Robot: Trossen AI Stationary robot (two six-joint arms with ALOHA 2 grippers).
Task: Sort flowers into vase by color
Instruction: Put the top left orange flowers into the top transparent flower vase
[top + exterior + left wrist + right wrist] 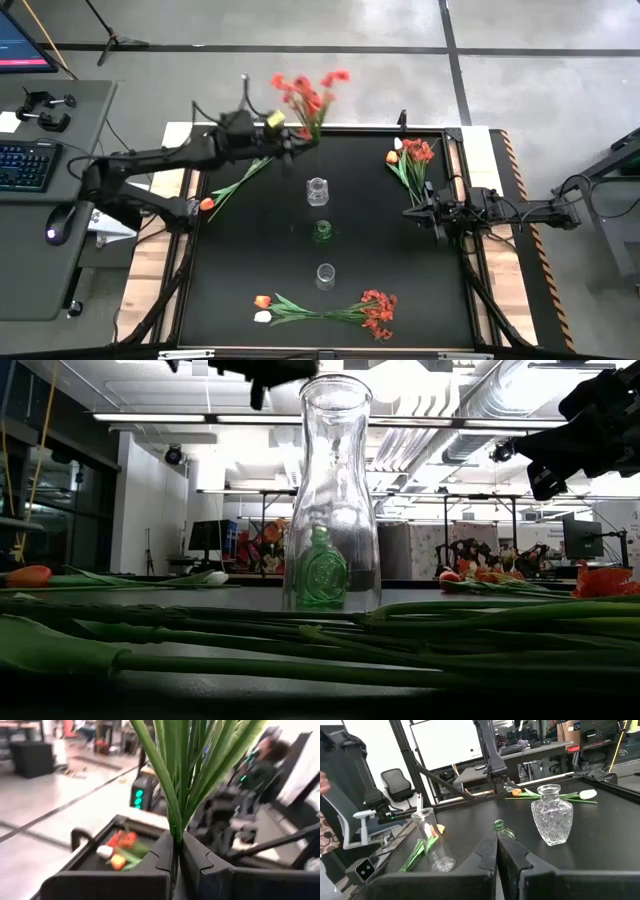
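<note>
My left gripper (pixel 290 140) hangs over the table's far edge, shut on a red blossom spray (pixel 306 94) with green stalks (pixel 181 780). My right gripper (pixel 408 212) waits shut and holding nothing at the table's right side (pixel 496 847). An orange tulip (pixel 206 204) lies at the far left. A mixed bunch (pixel 412 160) lies at the far right. Another bunch (pixel 330 310) of red, orange and white lies along the near edge. Three vases stand in a row down the middle: cut glass (pixel 317 190), small green (pixel 322 232) and tall clear (pixel 325 275). My left gripper pinches a bundle of green stalks (pixel 175 837) of the red spray between its two fingers (pixel 200 857). The spray is lifted clear of the table. Its stalks stick out past the fingers, and the red blossoms (pixel 310 90) reach beyond the table's far edge.
The black mat (pixel 250 260) has bare room left and right of the vase row. In the low view the tall clear vase (pixel 335 490) stands in front of the green one (pixel 322 575), with stalks (pixel 300 645) lying across the foreground. A desk with a keyboard (pixel 28 165) stands left of the table.
</note>
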